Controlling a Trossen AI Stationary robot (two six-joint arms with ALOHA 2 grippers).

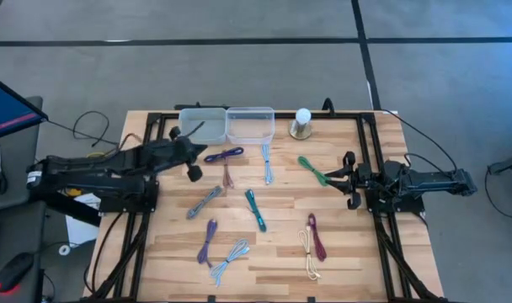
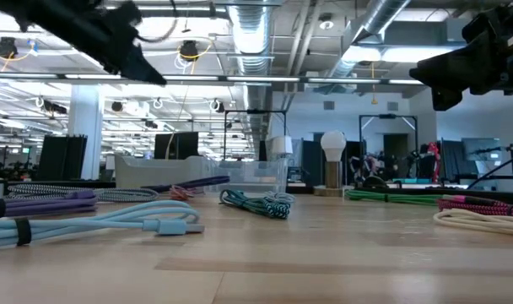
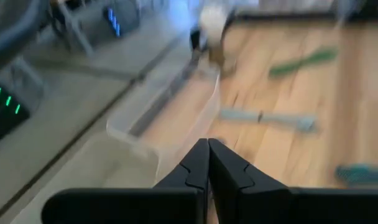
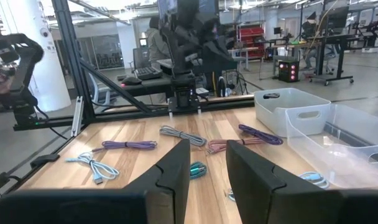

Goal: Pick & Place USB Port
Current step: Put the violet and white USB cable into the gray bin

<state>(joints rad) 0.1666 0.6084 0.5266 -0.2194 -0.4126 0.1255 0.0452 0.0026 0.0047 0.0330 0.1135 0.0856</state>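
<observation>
near the two clear bins (image 1: 226, 124), the left gripper (image 1: 192, 172) hangs pinched together, empty. right gripper (image 1: 350, 180) waits apart beside a green cable (image 1: 312, 170).

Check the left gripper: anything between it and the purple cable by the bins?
Nothing visible. The left gripper, shut and empty, hangs above the table just left of the purple cable, with only bare table between. The two clear bins sit just behind the cable.

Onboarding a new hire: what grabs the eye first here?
Coiled cables of many colours scattered over the wooden table. Two clear bins stand side by side at the far edge, next to a light bulb. The left gripper hangs shut near the bins; the right gripper waits at the right side.
</observation>
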